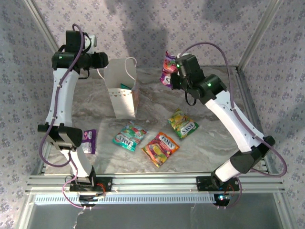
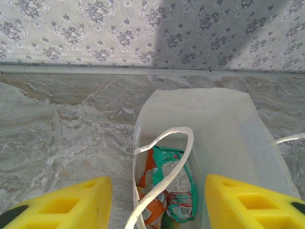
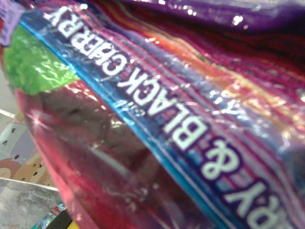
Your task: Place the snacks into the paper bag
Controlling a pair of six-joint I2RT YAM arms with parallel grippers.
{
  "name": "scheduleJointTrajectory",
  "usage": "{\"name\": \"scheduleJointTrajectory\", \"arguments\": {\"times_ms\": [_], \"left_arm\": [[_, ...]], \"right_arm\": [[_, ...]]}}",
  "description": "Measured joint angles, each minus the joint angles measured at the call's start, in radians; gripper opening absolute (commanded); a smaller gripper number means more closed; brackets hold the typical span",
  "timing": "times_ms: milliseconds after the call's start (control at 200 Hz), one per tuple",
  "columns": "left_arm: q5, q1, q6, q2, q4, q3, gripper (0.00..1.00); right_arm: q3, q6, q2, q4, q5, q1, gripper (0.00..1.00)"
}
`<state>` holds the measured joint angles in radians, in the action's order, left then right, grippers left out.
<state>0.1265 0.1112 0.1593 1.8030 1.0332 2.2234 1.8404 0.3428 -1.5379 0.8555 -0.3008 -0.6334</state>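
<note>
1. From overhead, the paper bag (image 1: 121, 102) stands upright on the marbled desk (image 1: 205, 148), left of centre and towards the back, with a sliver of teal at its mouth.
2. The left wrist view looks down at a slant into the open paper bag (image 2: 228, 138). Inside lie a teal packet (image 2: 174, 186) and an orange packet (image 2: 151, 202), and a white cord handle (image 2: 177, 171) loops across them. I cannot tell whether more packets lie beneath.
3. The right wrist view is up close on a glossy purple-red packet (image 3: 167, 119) lettered "BLACK CHERRY". The bag's pastel print (image 3: 19, 152) sits at the lower left.
4. Counted:
   - One bag.
   - Four snacks flat on the desk: a teal one (image 1: 128, 136), a red-orange one (image 1: 160, 149), a yellow-green one (image 1: 183, 123), and a purple one (image 1: 89, 140) partly behind the left arm.
   - One packet (image 1: 167, 64) in the air.
   - At least two in the bag.
5. The left jaws hover just left of the bag's mouth. The yellow fingers (image 2: 62, 202) are partly open with nothing between them, and the bag is to their right.
6. The right jaws are clamped on the purple-red packet. They hold it up off the desk, right of the bag and apart from it, near the level of the bag's rim.
</note>
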Motion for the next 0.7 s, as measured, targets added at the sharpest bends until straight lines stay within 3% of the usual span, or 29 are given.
{"name": "scheduleJointTrajectory", "arguments": {"times_ms": [335,535,700], "left_arm": [[0.0,0.0,-0.051,0.028,0.033,0.027,0.54],[-0.018,0.0,-0.066,0.052,0.05,0.027,0.43],[-0.022,-0.021,-0.043,0.044,0.035,0.007,0.4]], "right_arm": [[0.11,-0.032,-0.064,0.0,-0.003,-0.055,0.05],[0.226,-0.057,-0.122,0.0,0.002,-0.09,0.05],[0.325,-0.075,-0.173,0.0,0.016,-0.114,0.05]]}}
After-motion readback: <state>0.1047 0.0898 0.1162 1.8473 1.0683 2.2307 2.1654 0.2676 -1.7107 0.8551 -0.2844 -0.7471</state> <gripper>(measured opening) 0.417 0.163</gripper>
